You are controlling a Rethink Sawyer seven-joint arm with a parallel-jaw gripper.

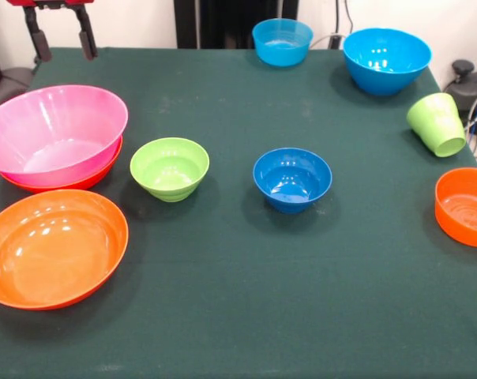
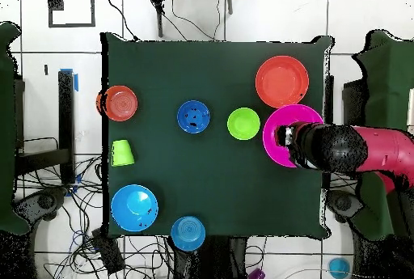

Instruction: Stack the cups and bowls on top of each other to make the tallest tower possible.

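Observation:
The big pink bowl (image 1: 55, 134) sits nested in a wide shallow orange bowl (image 1: 84, 180) at the left; this pair is the tower. In the overhead view, the pink bowl (image 2: 273, 130) is partly under my arm. My gripper (image 1: 62, 39) is open and empty, raised above the pink bowl's far side; it also shows in the overhead view (image 2: 284, 137). A second wide orange bowl (image 1: 53, 246) lies in front of the tower. The small lime green bowl (image 1: 169, 167) and the small dark blue bowl (image 1: 292, 178) stand mid-table. The lime green cup (image 1: 437, 124) lies tilted at the right. The orange cup is not clearly seen.
Two sky blue bowls (image 1: 282, 41) (image 1: 386, 59) stand at the far edge. The smaller orange bowl (image 1: 465, 207) is at the right edge, cut off by the picture. The dark green table (image 1: 246, 300) is bare along its front edge. Cables lie on the floor around it.

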